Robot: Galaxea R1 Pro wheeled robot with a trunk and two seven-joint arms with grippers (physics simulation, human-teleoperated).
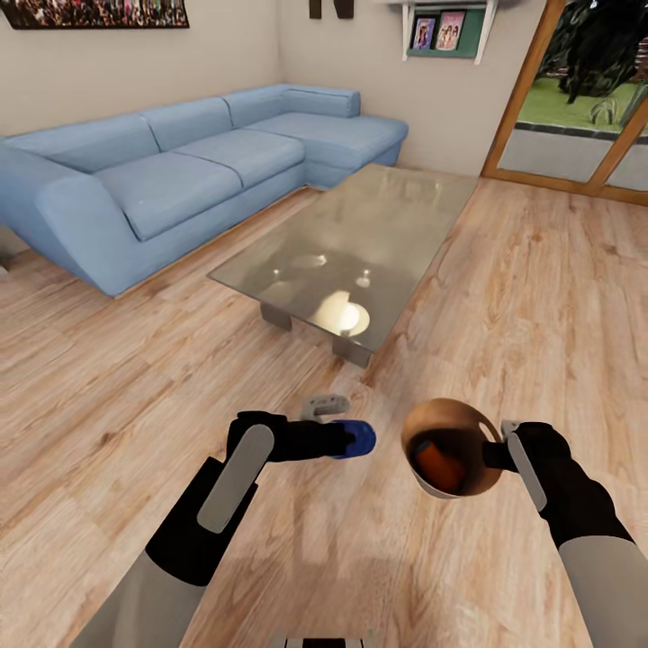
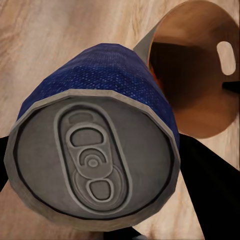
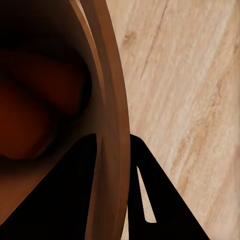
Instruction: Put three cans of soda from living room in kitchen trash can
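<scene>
So I'm standing in the living room, facing the blue sofa (image 1: 180, 171) and the glass coffee table (image 1: 360, 243), both well out ahead of me across the wood floor (image 1: 108, 378). Nothing on that table is catching my eye right now, so I'm guessing the collecting part is mostly behind me.

Closer in, my right gripper (image 1: 504, 447) is pinching the wall of the tash can (image 1: 450, 447), one finger inside and one outside the rim. I'm holding it tipped with its mouth facing my other arm, basically as a catcher's mitt. There are already two orange cans (image 1: 441, 463) sitting in the bottom of it.

My left gripper (image 1: 355, 438) is clamping the can of soda (image 2: 95, 150), the blue one with the silver top, just beside the bin's opening. It's not inside yet, so next I'm thinking: nudge it over the rim, then let go.
</scene>
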